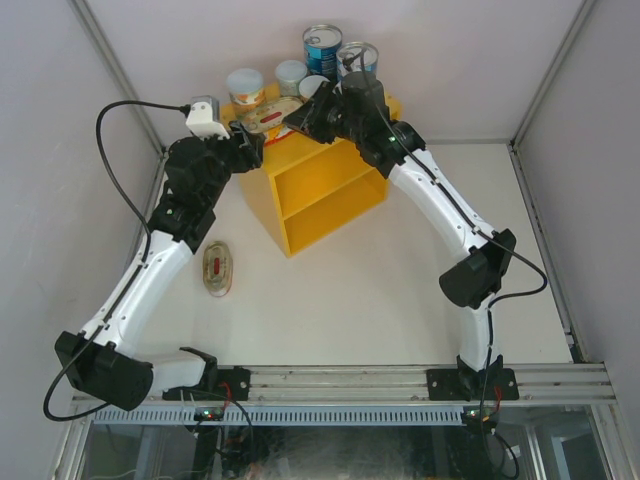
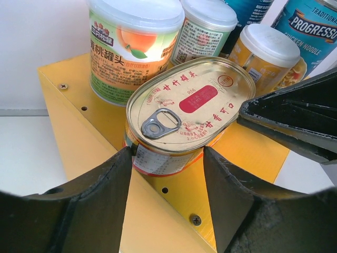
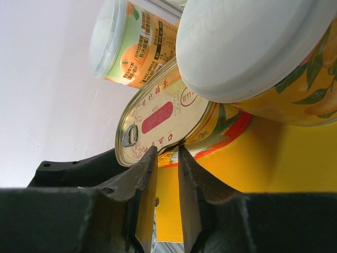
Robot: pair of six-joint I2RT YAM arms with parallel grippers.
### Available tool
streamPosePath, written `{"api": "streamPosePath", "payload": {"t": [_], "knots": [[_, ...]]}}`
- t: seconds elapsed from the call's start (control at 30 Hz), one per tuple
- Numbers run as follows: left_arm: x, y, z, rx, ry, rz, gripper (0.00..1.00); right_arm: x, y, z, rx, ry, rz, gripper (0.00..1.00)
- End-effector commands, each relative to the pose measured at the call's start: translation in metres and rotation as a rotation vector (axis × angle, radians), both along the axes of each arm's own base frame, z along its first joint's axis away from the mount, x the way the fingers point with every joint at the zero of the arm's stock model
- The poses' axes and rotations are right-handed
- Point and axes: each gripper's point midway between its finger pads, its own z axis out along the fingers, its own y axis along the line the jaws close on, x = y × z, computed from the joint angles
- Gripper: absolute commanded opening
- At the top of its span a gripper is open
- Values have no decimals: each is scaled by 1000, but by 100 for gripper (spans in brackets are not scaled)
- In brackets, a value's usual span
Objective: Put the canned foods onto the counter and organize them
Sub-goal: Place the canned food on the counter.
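Note:
A flat oval tin (image 2: pixel 189 105) with a gold pull-tab lid lies on the yellow counter's (image 1: pixel 330 200) top, near its left front corner. My left gripper (image 2: pixel 167 153) is shut on the tin's near end, one finger on each side. My right gripper (image 3: pixel 167 150) comes from the opposite side with only a narrow empty gap between its fingers, their tips against the tin's (image 3: pixel 158 118) side wall. Behind it stand a peach-labelled small can (image 2: pixel 134 47), a green-labelled one (image 2: pixel 205 29), a yellow one (image 2: pixel 268 52) and two tall blue cans (image 1: pixel 322 45) (image 1: pixel 357 58). A second oval tin (image 1: pixel 217 268) lies on the table.
The counter has an inner shelf (image 1: pixel 325 195) facing the arms. White walls enclose the table on the left, back and right. The cans stand crowded on the counter's back half, close to both grippers.

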Motion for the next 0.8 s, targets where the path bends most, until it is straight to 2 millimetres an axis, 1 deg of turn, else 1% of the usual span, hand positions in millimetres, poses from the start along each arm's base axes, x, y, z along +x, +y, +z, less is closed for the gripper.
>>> {"api": "streamPosePath", "payload": {"t": [0.0, 0.1, 0.23, 0.37, 0.5, 0.6, 0.7, 0.77], "knots": [[-2, 1, 12, -37, -40, -5, 61, 0, -6, 15, 2, -42, -3, 22], [-6, 2, 19, -50, -55, -6, 64, -6, -9, 26, -4, -75, -5, 24], [-13, 4, 33, -71, -76, -6, 69, -13, -13, 37, 3, -102, 1, 29], [-20, 5, 44, -89, -89, -11, 72, -19, -16, 40, -4, -116, 13, 34], [-31, 10, 52, -96, -99, 7, 73, -30, -22, 47, -7, -138, 23, 39], [-41, 19, 48, -92, -85, 42, 74, -41, -27, 55, -14, -167, 28, 42], [-55, 34, 35, -73, -44, 100, 75, -57, -35, 64, -46, -207, 34, 45], [-68, 49, 24, -73, -14, 157, 75, -69, -40, 68, -71, -232, 42, 48]]}}
